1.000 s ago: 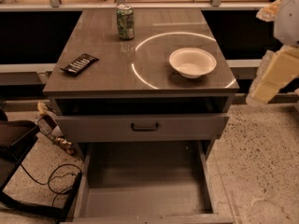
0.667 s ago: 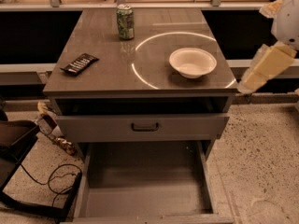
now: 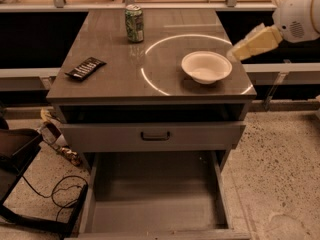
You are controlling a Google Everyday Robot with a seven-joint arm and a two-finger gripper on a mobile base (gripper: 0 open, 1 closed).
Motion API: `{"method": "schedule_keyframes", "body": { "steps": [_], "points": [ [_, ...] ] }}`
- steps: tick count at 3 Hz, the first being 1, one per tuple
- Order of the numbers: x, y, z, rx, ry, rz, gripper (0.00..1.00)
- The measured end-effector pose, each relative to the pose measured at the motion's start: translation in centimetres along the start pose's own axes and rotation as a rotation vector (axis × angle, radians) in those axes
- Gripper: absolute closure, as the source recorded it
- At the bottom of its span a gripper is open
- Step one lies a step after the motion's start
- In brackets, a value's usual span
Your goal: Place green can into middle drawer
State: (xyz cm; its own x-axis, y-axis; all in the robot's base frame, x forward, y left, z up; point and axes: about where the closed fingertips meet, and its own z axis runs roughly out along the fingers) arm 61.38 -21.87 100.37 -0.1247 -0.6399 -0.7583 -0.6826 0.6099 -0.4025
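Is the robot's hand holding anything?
No, nothing. The gripper hangs empty beside the white bowl, and the green can stands by itself farther back.

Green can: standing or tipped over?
Upright: the green can stands on the tabletop, silver top up. The hand hovers right of the bowl.

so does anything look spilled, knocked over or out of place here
Nothing stands out. The green can stands upright at the back of the table, the white bowl sits upright, the middle drawer is pulled open, and the gripper hovers off the table edge near the bowl.
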Motion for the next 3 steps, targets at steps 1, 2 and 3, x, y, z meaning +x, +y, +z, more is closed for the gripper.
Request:
{"method": "schedule_keyframes", "body": {
  "steps": [1, 2, 3],
  "points": [
    [-3.1, -4.5, 3.3, 0.109, -0.208, 0.119, 0.00],
    [-3.1, -4.4, 3.3, 0.106, -0.208, 0.119, 0.00],
    [-4.0, -3.6, 4.9, 0.109, -0.245, 0.156, 0.00]
  ]
}}
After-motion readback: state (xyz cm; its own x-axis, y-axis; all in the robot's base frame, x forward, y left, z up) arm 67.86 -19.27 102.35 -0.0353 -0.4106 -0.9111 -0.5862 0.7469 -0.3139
